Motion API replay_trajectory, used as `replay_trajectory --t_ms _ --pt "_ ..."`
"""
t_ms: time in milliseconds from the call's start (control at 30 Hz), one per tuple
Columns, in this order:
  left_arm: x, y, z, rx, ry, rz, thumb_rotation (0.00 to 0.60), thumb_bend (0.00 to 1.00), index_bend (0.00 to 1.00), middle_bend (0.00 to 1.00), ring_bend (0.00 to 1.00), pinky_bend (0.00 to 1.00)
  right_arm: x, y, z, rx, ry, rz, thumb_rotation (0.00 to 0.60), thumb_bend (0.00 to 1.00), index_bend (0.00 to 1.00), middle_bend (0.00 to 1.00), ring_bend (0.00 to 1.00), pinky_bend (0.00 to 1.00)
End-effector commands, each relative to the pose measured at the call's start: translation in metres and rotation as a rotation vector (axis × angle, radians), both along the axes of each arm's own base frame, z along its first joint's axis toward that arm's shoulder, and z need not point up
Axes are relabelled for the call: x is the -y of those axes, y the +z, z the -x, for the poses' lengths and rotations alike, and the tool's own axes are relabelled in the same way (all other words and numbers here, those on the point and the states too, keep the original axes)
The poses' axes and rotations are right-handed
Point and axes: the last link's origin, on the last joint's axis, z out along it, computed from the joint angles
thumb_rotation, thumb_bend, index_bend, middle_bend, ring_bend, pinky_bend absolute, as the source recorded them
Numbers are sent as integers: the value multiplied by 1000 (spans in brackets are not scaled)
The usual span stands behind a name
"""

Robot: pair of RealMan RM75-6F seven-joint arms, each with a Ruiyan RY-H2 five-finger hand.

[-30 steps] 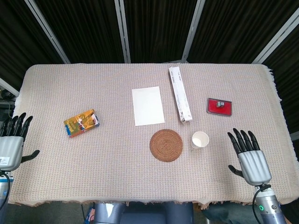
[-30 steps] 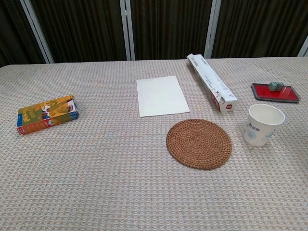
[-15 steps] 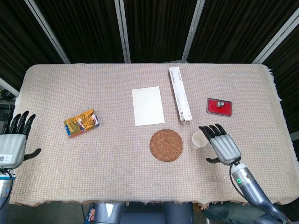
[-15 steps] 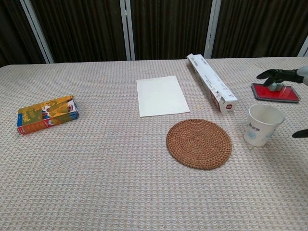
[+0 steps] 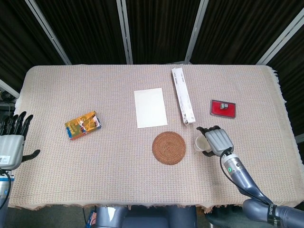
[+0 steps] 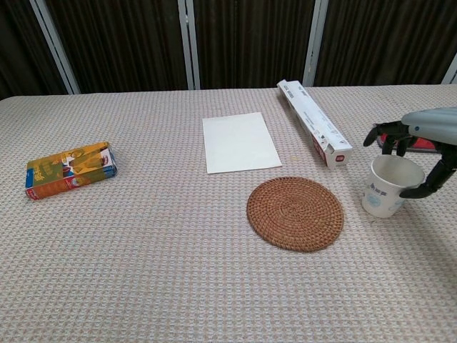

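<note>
right hand (image 6: 418,146) is cupped over the paper cup (image 6: 385,187), fingers curled above the rim, thumb beside the wall, no grip seen | cup stands upright just right of the woven coaster (image 6: 295,213) | left hand (image 5: 10,142) is held spread at the table edge, nothing in it

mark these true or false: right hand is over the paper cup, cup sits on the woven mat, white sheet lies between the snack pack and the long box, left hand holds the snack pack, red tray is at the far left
1. The right hand is over the paper cup: true; whether it grips the cup cannot be told.
2. The cup sits on the woven mat: false, it stands on the tablecloth beside the mat.
3. The white sheet lies between the snack pack and the long box: true.
4. The left hand holds the snack pack: false, it is open at the table's edge.
5. The red tray is far left: false, it is on the right.
</note>
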Motion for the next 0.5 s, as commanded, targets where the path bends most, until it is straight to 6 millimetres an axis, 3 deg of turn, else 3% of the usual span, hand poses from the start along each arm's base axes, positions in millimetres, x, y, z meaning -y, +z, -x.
replay_trajectory --t_ms 33,300,500 --pt "0 0 0 -1 1 1 600 0 0 0 0 0 3 -4 2 -24 -1 1 600 168 253 385 350 242" --pt "1 0 0 2 2 3 600 0 0 0 0 0 2 -2 -1 13 9 23 600 175 271 399 354 243" --pt "1 -1 0 6 4 9 600 0 0 0 0 0 -2 9 -27 87 75 35 600 175 270 399 354 242"
